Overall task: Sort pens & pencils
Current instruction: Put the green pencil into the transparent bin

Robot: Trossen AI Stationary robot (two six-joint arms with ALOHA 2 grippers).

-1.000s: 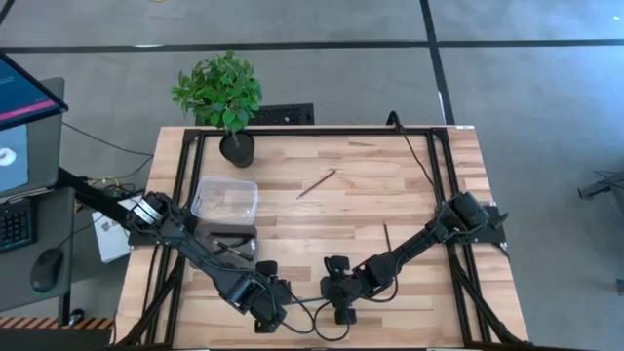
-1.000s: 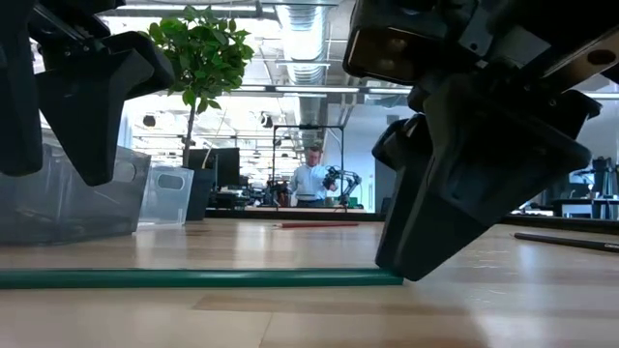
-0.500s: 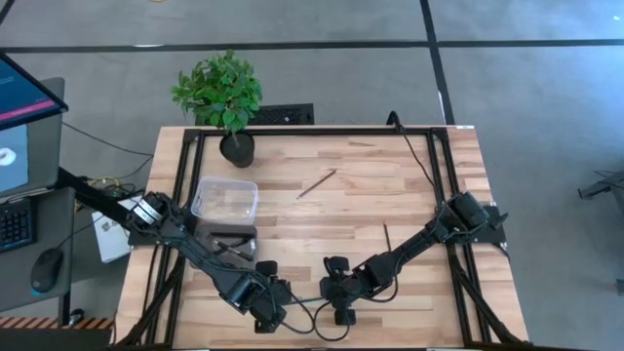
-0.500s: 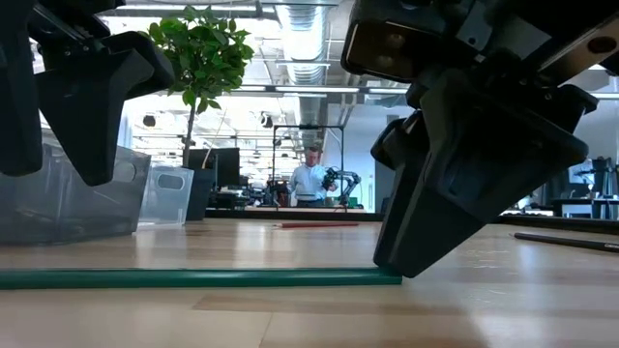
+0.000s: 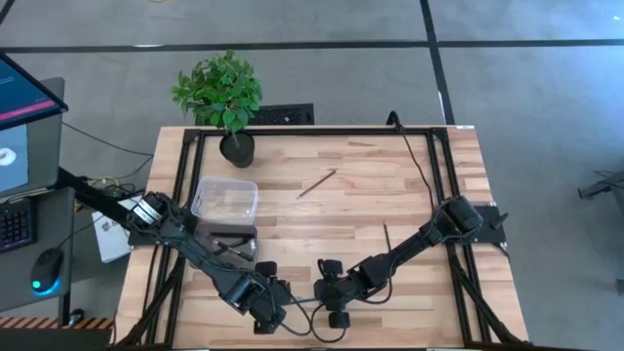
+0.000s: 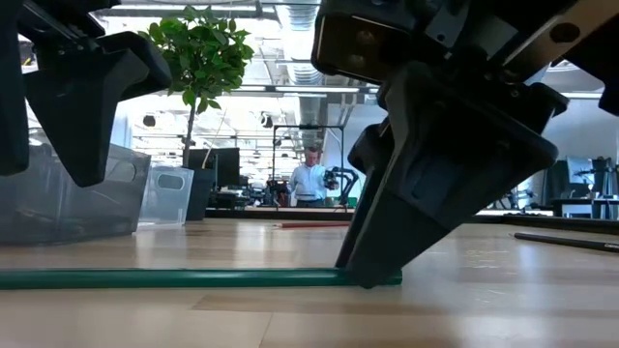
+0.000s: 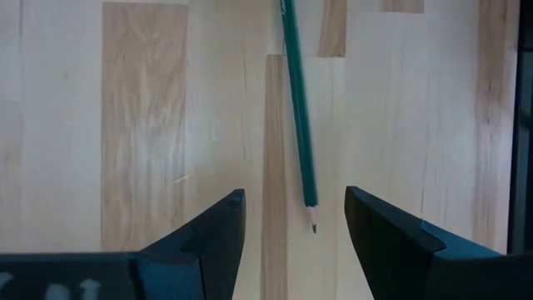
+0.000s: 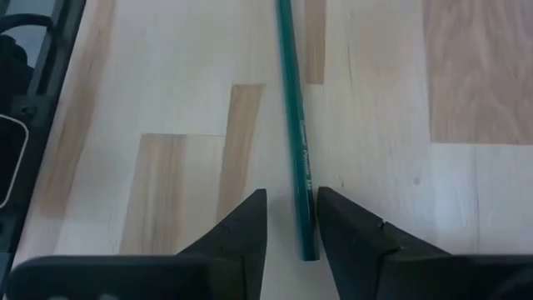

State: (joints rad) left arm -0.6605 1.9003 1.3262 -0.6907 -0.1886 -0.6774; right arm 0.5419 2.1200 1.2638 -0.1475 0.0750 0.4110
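Both grippers sit low at the near edge of the table (image 5: pixel 409 185), facing each other over one green pencil (image 8: pixel 296 125). The wrist views carry the detail. In the right wrist view the right gripper (image 8: pixel 291 218) has its jaws narrowed to a slim gap with the pencil's blunt end lying between the fingertips; I can't tell whether they touch it. In the left wrist view the left gripper (image 7: pixel 295 218) has its jaws wide apart, the pencil's sharpened tip lies in the gap between them, clear of both fingers, nothing held. The low view adds what the wrist views can't: the green pencil lies flat on the wood, the right gripper's fingertip comes down at its end, and the left gripper hangs above the surface. The high view barely resolves that pencil between the two grippers, but only it shows the wider layout: a brownish pencil (image 5: pixel 317 183) lying loose mid-table, a dark pen (image 5: pixel 386 236) beside the right arm, an empty clear bin (image 5: pixel 225 199) on the left side, a dark tray (image 5: pixel 230 242) just nearer with dark sticks in it, and a potted plant (image 5: pixel 220 96) at the far left corner. In the low view a person (image 6: pixel 309 180) stands in the room far behind the table.
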